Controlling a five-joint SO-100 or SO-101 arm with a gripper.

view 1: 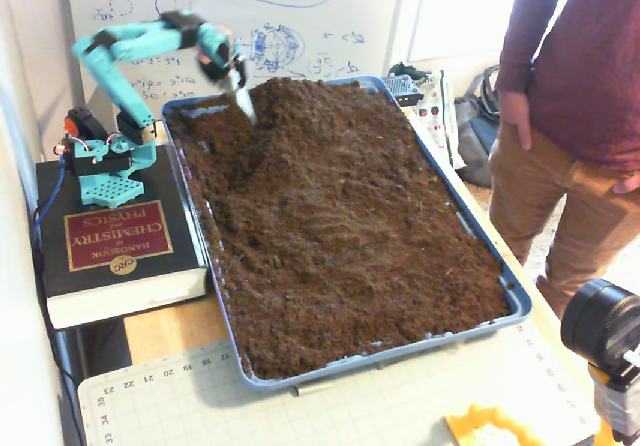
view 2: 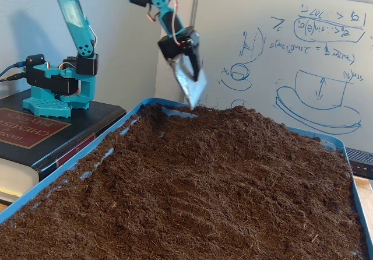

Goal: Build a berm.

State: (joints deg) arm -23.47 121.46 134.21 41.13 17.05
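A blue tray (view 1: 521, 302) holds dark brown soil (view 1: 340, 216), heaped higher at its far end. The tray (view 2: 58, 169) and soil (view 2: 221, 178) also fill the other fixed view. My teal arm stands on a book to the left of the tray. Its end (view 1: 241, 94) carries a silvery scoop blade (view 1: 244, 103) pointing down, its tip just above the soil heap near the tray's far left corner. In the other fixed view the arm's end (view 2: 190, 80) and blade (view 2: 192, 88) hover just left of the heap's crest. No separate fingers show.
The arm's base sits on a thick black book (view 1: 110, 246), which also shows in the other fixed view (view 2: 35, 132). A person (view 1: 580, 116) stands at the right of the table. A whiteboard (view 2: 291, 56) is behind. A camera (view 1: 600, 328) and a cutting mat (view 1: 350, 406) are in front.
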